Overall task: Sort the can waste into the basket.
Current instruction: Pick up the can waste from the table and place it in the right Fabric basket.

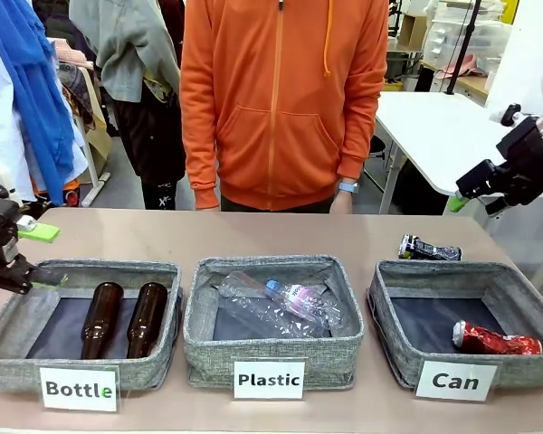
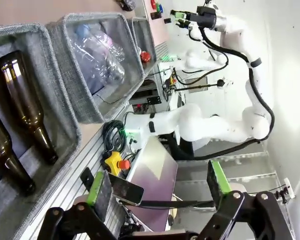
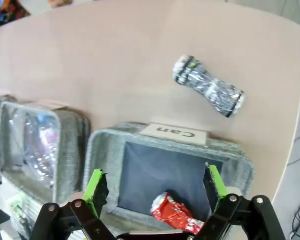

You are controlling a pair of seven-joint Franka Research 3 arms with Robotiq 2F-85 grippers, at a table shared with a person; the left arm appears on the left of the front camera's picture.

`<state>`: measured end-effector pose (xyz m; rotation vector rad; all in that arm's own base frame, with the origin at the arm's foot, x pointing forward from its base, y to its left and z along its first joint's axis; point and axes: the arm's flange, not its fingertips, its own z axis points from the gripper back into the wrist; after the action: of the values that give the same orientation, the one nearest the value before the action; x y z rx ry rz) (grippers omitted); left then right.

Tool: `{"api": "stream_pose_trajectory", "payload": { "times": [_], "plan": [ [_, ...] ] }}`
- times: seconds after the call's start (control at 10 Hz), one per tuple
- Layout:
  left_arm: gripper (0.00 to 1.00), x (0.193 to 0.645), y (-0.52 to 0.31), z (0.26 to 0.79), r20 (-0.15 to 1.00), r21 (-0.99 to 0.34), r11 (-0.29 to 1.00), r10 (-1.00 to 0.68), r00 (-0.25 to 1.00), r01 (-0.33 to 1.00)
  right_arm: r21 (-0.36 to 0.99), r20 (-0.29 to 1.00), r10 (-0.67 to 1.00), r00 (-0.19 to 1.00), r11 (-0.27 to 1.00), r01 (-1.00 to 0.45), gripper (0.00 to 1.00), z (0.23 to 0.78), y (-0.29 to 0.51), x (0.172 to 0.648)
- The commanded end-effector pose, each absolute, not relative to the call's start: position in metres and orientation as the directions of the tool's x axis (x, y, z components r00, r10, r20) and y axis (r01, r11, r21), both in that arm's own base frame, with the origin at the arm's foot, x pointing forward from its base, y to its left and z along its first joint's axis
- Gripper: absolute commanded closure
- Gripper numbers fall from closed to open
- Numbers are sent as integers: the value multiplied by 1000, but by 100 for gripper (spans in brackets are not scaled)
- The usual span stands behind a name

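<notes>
Both sets of jaws stand wide apart and hold nothing: the right gripper (image 3: 155, 187) hangs high over the Can basket (image 3: 102, 150), the left gripper (image 1: 23, 258) sits by the outer edge of the Bottle bin (image 1: 9, 357). A red can (image 1: 496, 340) lies on its side in the Can basket's near right corner, long axis roughly across the bin. Behind the far rim, the crushed dark can (image 1: 429, 249) rests on bare surface (image 1: 253, 235), lying crosswise, with open room around it.
</notes>
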<state>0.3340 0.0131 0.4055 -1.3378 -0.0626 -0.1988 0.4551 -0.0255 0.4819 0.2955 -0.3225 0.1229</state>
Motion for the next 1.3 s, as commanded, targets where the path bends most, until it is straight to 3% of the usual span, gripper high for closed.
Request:
{"api": "stream_pose_trajectory", "payload": {
  "times": [0.0, 0.2, 0.3, 0.4, 0.5, 0.6, 0.8, 0.9, 1.0, 1.1, 1.2],
  "plan": [
    [0, 332, 16, 410, 151, -958, 230, -103, 983, 171, 178, 251, 78, 965, 976, -126, 0, 480, -31, 482],
    [0, 332, 16, 410, 151, -958, 230, -103, 983, 171, 50, 161, 273, 948, 958, -284, 0, 480, -30, 515],
    [0, 332, 16, 410, 151, -958, 230, -103, 983, 171, -76, 134, 374, 918, 927, -367, 0, 474, -28, 530],
    [0, 332, 16, 410, 151, -958, 230, -103, 983, 171, -119, 66, 581, 811, 811, -572, 0, 457, -20, 542],
    [0, 332, 16, 410, 151, -958, 230, -103, 983, 171, 8, 59, 766, 640, 640, -768, 0, 444, -18, 546],
    [0, 332, 16, 410, 151, -958, 230, -103, 983, 171, 74, 42, 846, 532, 528, -846, 0, 425, -19, 552],
    [0, 332, 16, 410, 151, -958, 230, -103, 983, 171, 206, 17, 930, 367, 356, -911, 0, 401, -26, 558],
    [0, 332, 16, 410, 151, -958, 230, -103, 983, 171, 155, 11, 918, 397, 390, -908, 0, 399, -31, 556],
    [0, 332, 16, 410, 151, -958, 230, -103, 983, 171, 49, 55, 860, 508, 506, -861, 0, 398, -31, 556],
    [0, 332, 16, 410, 151, -958, 230, -103, 983, 171, 149, 55, 900, 432, 420, -895, 0, 386, -13, 548],
    [0, 332, 16, 410, 151, -958, 230, -103, 983, 171, 149, 55, 900, 432, 420, -895, 0, 386, -13, 548]
  ]
}}
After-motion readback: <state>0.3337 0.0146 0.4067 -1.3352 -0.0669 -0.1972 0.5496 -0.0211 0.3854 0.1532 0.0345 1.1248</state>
